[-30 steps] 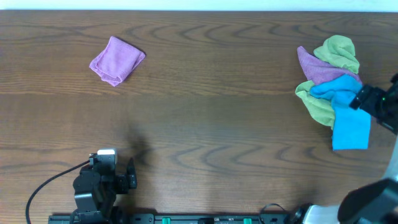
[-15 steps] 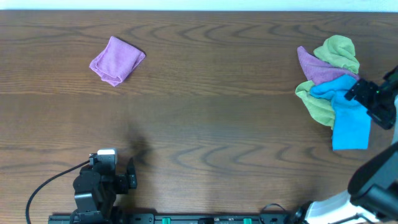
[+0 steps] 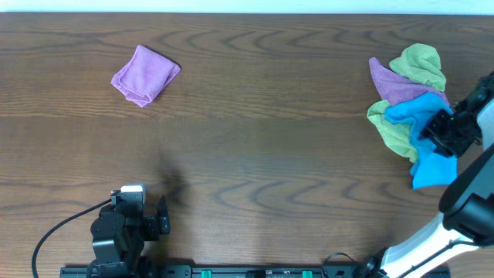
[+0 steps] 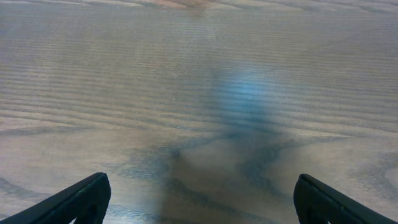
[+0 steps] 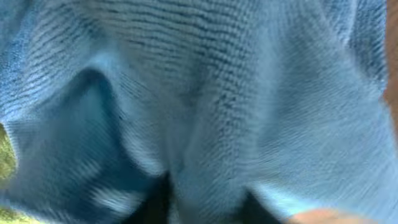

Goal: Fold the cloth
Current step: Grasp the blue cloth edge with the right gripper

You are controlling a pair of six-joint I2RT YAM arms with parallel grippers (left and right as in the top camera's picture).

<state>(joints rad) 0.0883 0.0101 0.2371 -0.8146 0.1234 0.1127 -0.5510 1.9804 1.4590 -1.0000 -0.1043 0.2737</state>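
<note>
The sky-blue cloth [image 3: 434, 168] lies crumpled at the table's right edge, partly on a heap of other cloths. My right gripper [image 3: 438, 131] sits on its middle. In the right wrist view the blue cloth [image 5: 236, 93] fills the frame, and a raised fold of it is pinched between the two dark fingers [image 5: 155, 206] of the right gripper [image 5: 205, 208]. My left gripper [image 3: 158, 218] rests near the front left, far from the cloth. In the left wrist view the left gripper [image 4: 202, 185] stands open over bare wood.
Under and beside the blue cloth lie a purple cloth [image 3: 394, 83] and lime-green cloths [image 3: 422, 63]. A folded purple cloth [image 3: 144, 74] sits at the far left. The brown wooden table [image 3: 270, 139] stretches between the arms.
My right gripper has come down onto the blue cloth and closed on a fold of it, bunching the cloth. The left arm has not moved.
</note>
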